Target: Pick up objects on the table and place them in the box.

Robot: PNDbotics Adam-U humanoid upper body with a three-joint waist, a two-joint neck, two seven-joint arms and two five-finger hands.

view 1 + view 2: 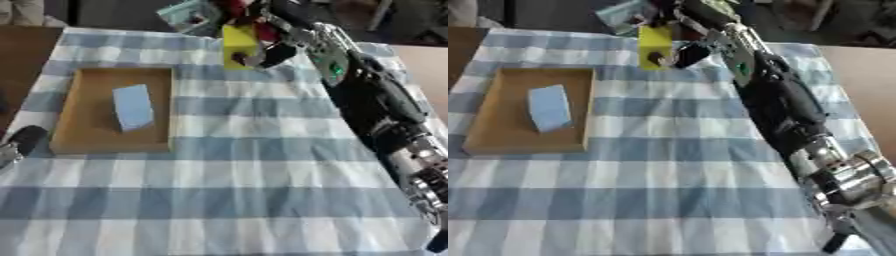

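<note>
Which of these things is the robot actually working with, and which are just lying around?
Part of the job:
- yellow block, held by the right robot hand
- wooden box
- light blue block inside the box

Just lying about:
- checked tablecloth
- idle left robot hand

Yellow block (238, 45) upright at far edge; pale-blue block (133, 106) inside wooden box (77, 131)

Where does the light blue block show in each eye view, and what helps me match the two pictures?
Left eye view: the light blue block lies inside the wooden box, left of centre.
Right eye view: the same block sits nearer the left edge, again inside the box.
Shared landmark: the yellow block at the right hand, beyond the box's far right corner.
</note>
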